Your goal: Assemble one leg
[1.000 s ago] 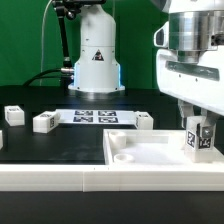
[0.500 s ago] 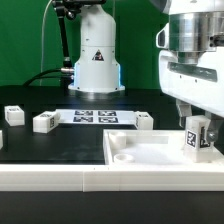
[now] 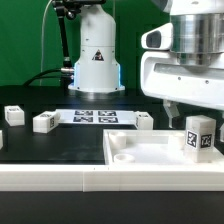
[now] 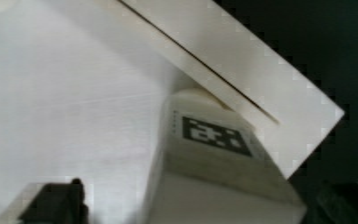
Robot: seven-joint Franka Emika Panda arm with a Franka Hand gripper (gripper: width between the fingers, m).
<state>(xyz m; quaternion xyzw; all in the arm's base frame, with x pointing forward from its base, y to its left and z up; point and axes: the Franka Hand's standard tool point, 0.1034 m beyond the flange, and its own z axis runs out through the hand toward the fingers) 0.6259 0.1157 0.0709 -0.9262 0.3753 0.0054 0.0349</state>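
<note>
Large white panel [image 3: 150,150] with raised rim lies on the dark surface [image 3: 60,140]. The leg [image 3: 198,134] stands upright on the panel at its 3 o'clock edge, marker facing the camera. Fingers [image 3: 172,108], at the leg's 11 o'clock, hold nothing; they are spread wide open.

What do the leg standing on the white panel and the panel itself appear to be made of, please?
The leg looks like matte white plastic, possibly 3D-printed: opaque, blocky, with no gloss. Its black-and-white marker looks like a printed sticker.

The panel seems to be the same matte white plastic: a smooth face and a moulded raised rim. The pictures are too coarse to confirm the material of either.
</note>
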